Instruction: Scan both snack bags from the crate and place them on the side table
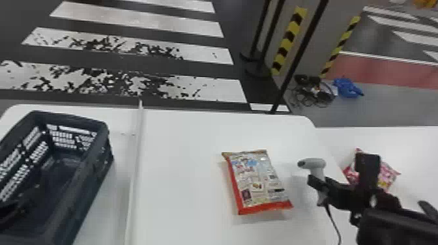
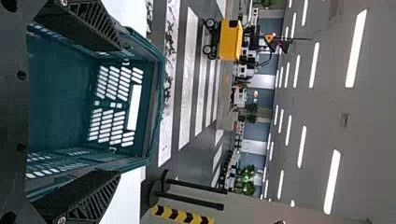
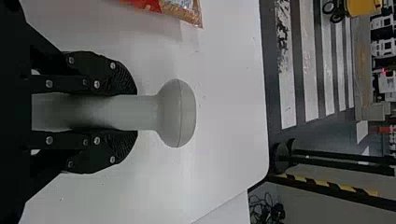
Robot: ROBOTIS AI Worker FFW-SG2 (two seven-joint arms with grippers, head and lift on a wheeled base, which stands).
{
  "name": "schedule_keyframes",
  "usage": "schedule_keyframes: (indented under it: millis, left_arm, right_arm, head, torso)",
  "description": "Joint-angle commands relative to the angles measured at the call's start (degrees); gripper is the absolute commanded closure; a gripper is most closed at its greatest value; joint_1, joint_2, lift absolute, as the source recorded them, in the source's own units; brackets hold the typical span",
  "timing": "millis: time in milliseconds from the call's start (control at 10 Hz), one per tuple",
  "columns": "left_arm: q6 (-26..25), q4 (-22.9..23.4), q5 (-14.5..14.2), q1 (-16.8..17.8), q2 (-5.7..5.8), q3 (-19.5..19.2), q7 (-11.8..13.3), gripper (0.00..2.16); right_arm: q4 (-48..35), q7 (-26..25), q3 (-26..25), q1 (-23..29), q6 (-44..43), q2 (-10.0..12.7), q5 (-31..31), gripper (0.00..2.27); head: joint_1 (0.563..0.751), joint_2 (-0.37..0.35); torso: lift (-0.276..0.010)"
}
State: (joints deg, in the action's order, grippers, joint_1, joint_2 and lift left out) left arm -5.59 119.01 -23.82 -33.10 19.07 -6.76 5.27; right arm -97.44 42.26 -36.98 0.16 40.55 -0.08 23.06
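The right arm reaches in from the bottom right corner, its gripper pinching the grey scanner by the handle between both fingers, head uppermost, cable trailing below. The left gripper hangs over the crate, its fingers spread wide.

Just to the left of the right gripper, the red-edged snack bag lies flat on the white table, its upper face covered in small print and little pictures. Beyond that gripper to the right, the pink snack bag rests on the side table, partly hidden by the arm.

Both bags are crinkled, glossy film; the crate is dark plastic with slotted walls; the scanner looks smooth, with a rounded head.
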Motion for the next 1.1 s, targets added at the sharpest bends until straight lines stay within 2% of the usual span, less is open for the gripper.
schedule_keyframes:
  millis: [0, 400, 700, 1000]
  left_arm:
    - [0.0, 0.0, 0.0, 0.1, 0.0, 0.1, 0.0, 0.05]
    - [0.0, 0.0, 0.0, 0.1, 0.0, 0.2, 0.0, 0.05]
    - [0.0, -0.1, 0.0, 0.1, 0.0, 0.2, 0.0, 0.05]
    - [0.0, -0.3, 0.0, 0.1, 0.0, 0.2, 0.0, 0.05]
  right_arm:
    - [-5.9, 2.1, 0.2, 2.0, 3.4, 0.1, -0.5, 2.24]
    - [-17.4, 5.5, 3.4, 8.1, 18.8, 0.1, -5.3, 2.24]
    - [-22.0, 5.5, 6.9, 11.6, 21.1, 0.1, -7.8, 2.24]
    - [-23.4, 5.5, 9.4, 12.2, 22.5, 0.1, -7.9, 2.24]
  head:
    - [0.695, -0.242]
    - [0.695, -0.219]
    - [0.695, -0.175]
    - [0.695, -0.131]
  torso:
    - [-0.098]
    - [-0.098]
    - [-0.098]
    - [-0.098]
